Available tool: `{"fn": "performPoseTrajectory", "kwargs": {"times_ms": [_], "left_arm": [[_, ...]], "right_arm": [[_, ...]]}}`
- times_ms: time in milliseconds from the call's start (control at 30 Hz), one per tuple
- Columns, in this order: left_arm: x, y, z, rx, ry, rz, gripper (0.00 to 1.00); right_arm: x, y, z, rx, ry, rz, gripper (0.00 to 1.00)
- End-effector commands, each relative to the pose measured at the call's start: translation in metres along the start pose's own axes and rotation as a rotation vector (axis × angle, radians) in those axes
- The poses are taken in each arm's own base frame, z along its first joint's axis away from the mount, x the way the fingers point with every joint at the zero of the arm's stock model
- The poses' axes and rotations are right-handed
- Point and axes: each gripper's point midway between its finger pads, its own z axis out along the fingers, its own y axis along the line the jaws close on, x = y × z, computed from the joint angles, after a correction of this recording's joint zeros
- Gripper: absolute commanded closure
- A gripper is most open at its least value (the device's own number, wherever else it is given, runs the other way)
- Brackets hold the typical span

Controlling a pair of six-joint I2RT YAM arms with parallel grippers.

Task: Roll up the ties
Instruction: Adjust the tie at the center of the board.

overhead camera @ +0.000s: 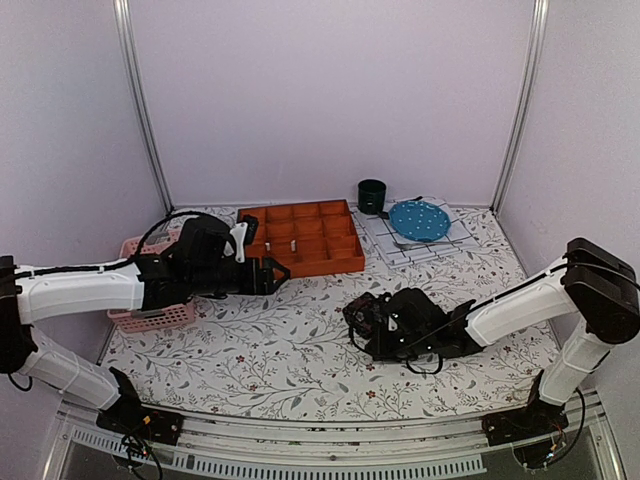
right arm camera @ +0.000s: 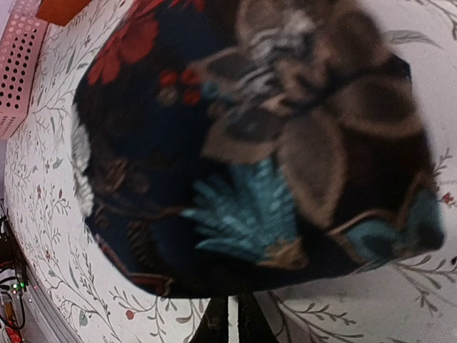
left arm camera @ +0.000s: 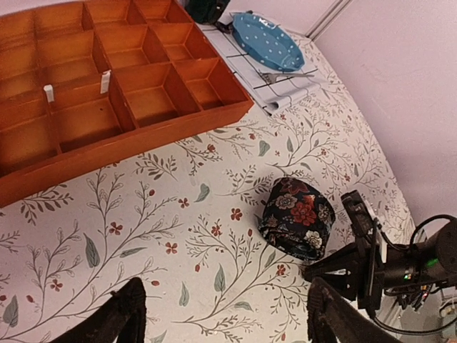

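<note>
One tie (overhead camera: 364,314) in view, a compact rolled bundle on the flowered cloth (overhead camera: 250,360), right of centre in the overhead view; no long axis discernible. Right gripper (right arm camera: 230,318): jaws drawn together, tips at the bundle's near edge; whether they nip fabric cannot be told. Left gripper (left arm camera: 232,318): jaws wide apart, empty, well off toward upper left. Right gripper judged the nearer.
</note>
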Motion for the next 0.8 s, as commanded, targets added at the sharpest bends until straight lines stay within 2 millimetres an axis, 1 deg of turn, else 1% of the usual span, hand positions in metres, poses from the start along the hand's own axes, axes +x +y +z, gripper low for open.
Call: {"fn": "performPoseTrajectory", "kwargs": {"times_ms": [0,200,400,633,733,767], "left_arm": [[0.009,0.005,0.009,0.009,0.023,-0.015,0.25],[0.017,0.005,0.021,0.017,0.057,-0.012,0.25],[0.022,-0.007,0.033,0.078,0.097,0.002,0.24],[0.032,-0.014,0.055,0.121,0.158,-0.012,0.23],[0.036,-0.024,0.065,0.176,0.180,-0.033,0.20],[0.037,-0.026,0.069,0.190,0.184,-0.045,0.18]], "right_arm": [[0.005,-0.047,0.007,0.131,0.013,0.051,0.93],[-0.013,-0.068,-0.001,0.138,-0.022,0.088,0.93],[-0.033,-0.080,-0.003,0.129,-0.046,0.094,0.92],[-0.045,-0.097,-0.001,0.124,-0.056,0.122,0.92],[-0.051,-0.104,-0.005,0.123,-0.062,0.141,0.92],[-0.053,-0.103,-0.007,0.121,-0.063,0.140,0.92]]}}
